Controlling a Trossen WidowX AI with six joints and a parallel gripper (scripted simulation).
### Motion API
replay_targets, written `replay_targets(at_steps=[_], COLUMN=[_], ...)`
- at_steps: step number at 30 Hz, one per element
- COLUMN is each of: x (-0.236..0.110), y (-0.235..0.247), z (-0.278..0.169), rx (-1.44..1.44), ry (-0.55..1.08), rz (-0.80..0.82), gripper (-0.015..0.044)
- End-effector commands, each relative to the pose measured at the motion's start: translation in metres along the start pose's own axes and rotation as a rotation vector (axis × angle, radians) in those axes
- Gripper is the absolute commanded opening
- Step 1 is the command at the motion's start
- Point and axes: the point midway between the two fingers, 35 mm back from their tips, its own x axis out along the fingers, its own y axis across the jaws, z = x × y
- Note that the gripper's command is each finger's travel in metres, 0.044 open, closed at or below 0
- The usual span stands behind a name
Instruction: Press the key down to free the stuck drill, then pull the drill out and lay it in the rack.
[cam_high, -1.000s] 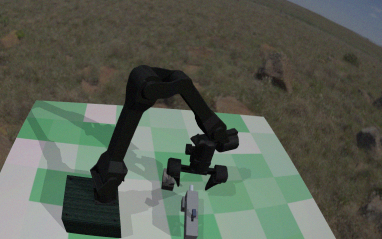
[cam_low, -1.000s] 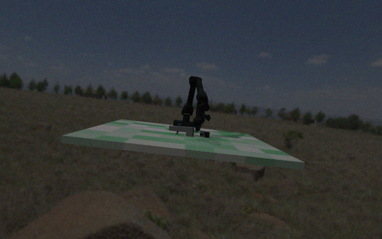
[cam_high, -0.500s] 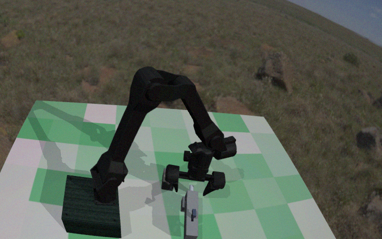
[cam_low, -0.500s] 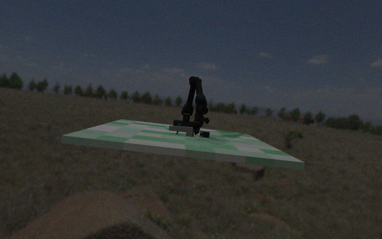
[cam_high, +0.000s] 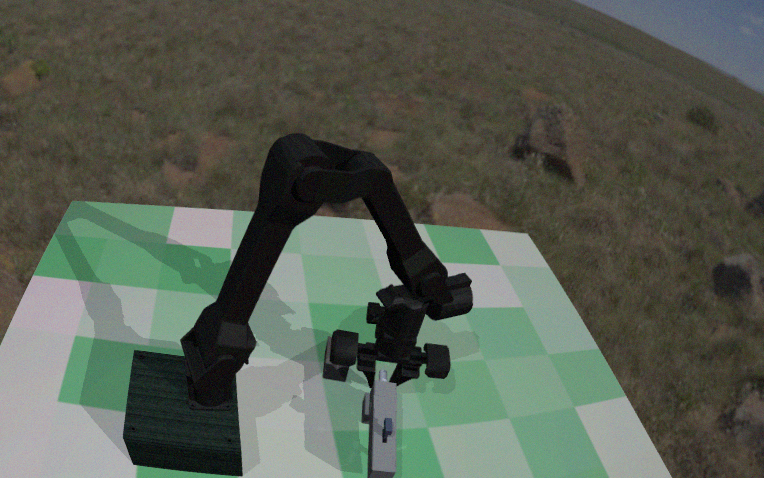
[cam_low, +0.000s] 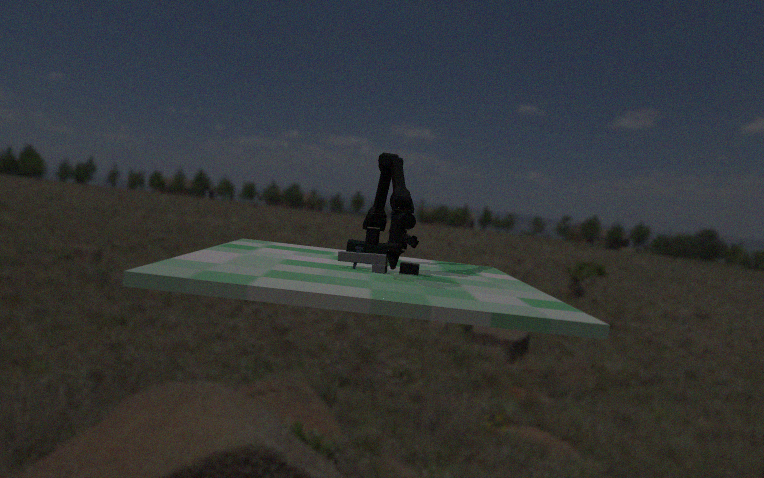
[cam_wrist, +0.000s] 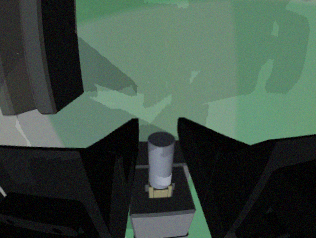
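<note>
- Wrist view: the tool (cam_wrist: 158, 154) stands partly closed, its fingers flanking the drill (cam_wrist: 161, 159) with slim gaps, apparently gripping nothing yet.
- The drill protrudes from a grey housing (cam_high: 383, 428) near the worktop's (cam_high: 540, 394) middle.
- The blue key (cam_high: 387, 425) likely needs pressing first; pull straight.
- No readable writing.

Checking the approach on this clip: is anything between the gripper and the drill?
Nothing visible. The gripper straddles the drill's protruding end, one finger on each side; the rack sits off to the side.
</note>
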Motion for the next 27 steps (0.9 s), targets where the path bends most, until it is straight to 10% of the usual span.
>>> replay_targets(at_steps=[1,27], x=[0.000,-0.002], y=[0.000,-0.001], z=[0.000,0.018], rx=[0.000,-0.004], ry=[0.000,0.000], rz=[-0.001,0.002], gripper=[0.0046,0.0000])
